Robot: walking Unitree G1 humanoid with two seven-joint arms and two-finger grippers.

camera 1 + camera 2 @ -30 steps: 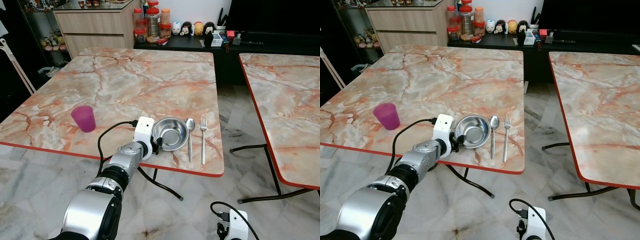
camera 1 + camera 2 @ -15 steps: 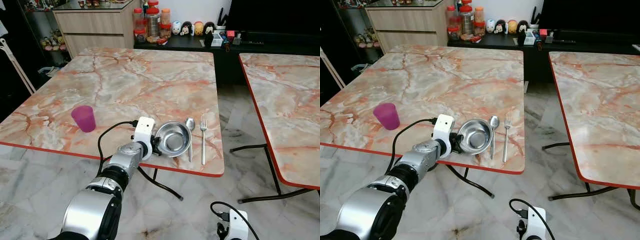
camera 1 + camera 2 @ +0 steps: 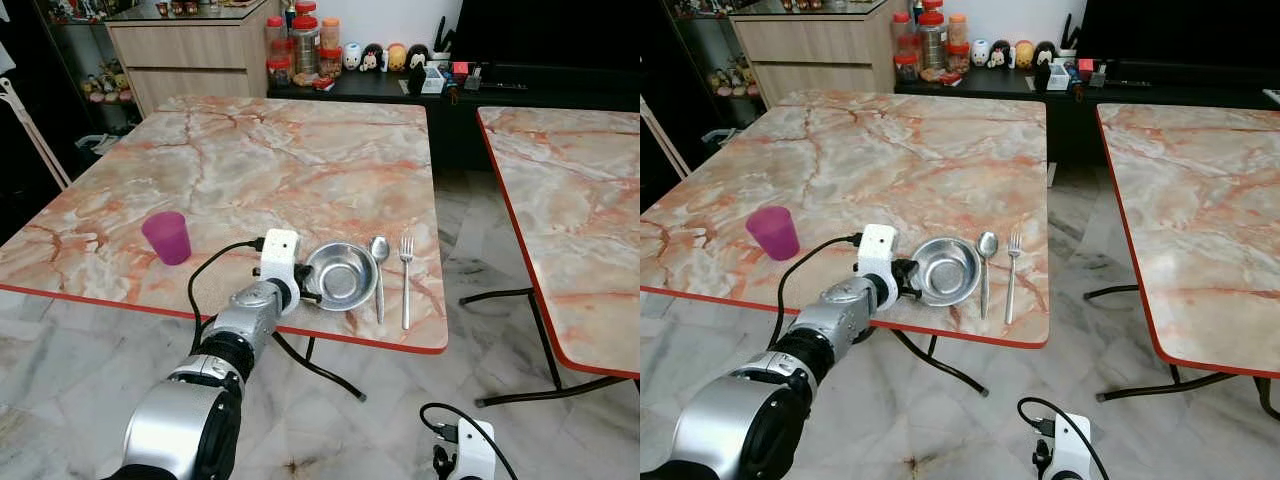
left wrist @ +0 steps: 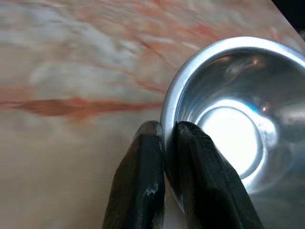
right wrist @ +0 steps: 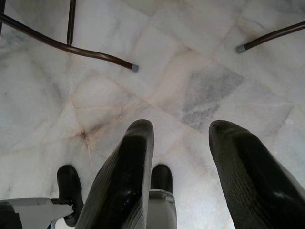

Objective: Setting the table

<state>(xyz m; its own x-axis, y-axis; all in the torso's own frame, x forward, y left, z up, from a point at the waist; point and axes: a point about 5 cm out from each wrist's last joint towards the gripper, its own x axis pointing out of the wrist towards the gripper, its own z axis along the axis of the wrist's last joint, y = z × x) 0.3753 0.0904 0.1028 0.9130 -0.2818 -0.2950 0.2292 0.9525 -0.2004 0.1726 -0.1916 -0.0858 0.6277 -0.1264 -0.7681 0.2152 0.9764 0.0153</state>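
The left claw is pinching the rim of the round steel bowl at its nine o'clock on the marble tabletop. The right claw is hanging spread over the stone floor.

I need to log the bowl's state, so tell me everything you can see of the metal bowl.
The metal bowl is round, shiny steel, empty, with a rolled rim and flat bottom. It sits upright near the marble table's near edge, just left of the spoon. The left gripper pinches its left rim, one finger inside and one outside.
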